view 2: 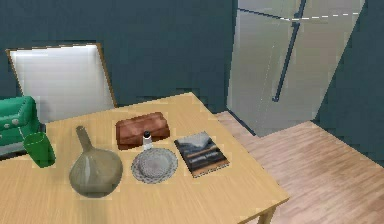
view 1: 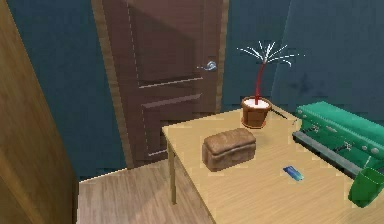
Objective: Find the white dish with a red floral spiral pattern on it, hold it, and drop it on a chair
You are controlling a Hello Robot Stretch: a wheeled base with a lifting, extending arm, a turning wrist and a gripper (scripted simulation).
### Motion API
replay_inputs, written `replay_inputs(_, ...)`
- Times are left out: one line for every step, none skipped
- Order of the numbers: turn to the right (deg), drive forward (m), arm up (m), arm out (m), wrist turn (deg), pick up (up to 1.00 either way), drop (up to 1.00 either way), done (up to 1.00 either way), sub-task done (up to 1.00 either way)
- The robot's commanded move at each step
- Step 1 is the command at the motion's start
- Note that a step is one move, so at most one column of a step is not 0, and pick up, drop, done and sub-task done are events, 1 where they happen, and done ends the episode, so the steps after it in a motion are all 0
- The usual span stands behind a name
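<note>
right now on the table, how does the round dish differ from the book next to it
The dish is round, the book rectangular. The dish is pale with a greyish pattern, the book's cover mostly dark. Both lie flat on the wooden table, side by side.

A wooden table by a brown door

A brown loaf (view 1: pixel 229 150) lies on the wooden table (view 1: pixel 255 188), near its left edge. At the table's far edge stands a pot (view 1: pixel 256 112) with a red stem and thin white leaves. A green case (view 1: pixel 345 130) sits on the table toward the forward view's right. A small blue thing (view 1: pixel 292 174) lies on the table between the loaf and the case. Behind the table is a brown door (view 1: pixel 160 70) with a silver handle (view 1: pixel 210 66).
</note>
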Motion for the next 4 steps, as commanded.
replay_inputs(0.0, 0.0, 0.36, 0.0, 0.0, 0.0, 0.0, 0.0, 0.0)
replay_inputs(0.0, 0.0, 0.0, 0.24, 0.0, 0.0, 0.0, 0.0, 0.0)
replay_inputs(0.0, 0.0, 0.0, 0.0, 45.0, 0.0, 0.0, 0.0, 0.0)
replay_inputs(0.0, 0.0, 0.0, 0.0, 45.0, 0.0, 0.0, 0.0, 0.0)
